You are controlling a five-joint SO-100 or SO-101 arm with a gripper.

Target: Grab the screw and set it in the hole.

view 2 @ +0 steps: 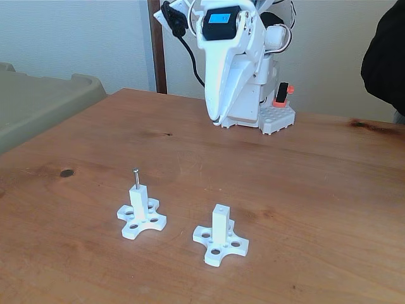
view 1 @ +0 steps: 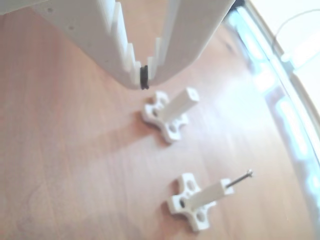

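The thin silvery screw [view 2: 136, 177] stands upright in the hole at the top of the left white post [view 2: 138, 202] in the fixed view. In the other view that screw [view 1: 239, 180] sticks out of the nearer post [view 1: 212, 193]. A second white post [view 2: 220, 223] with a cross-shaped base stands to its right, its end-face hole [view 2: 220, 207] bare; the other view shows this post [view 1: 180, 105] just below the fingertips. My white gripper [view 1: 144, 80] is shut with nothing held, raised well behind both posts [view 2: 216, 118].
The wooden table [view 2: 304, 190] runs wide around the posts. An olive-grey bin [view 2: 38, 104] sits at the left edge, the arm's base [view 2: 272, 117] at the back, and a person's dark sleeve [view 2: 386, 57] at the far right.
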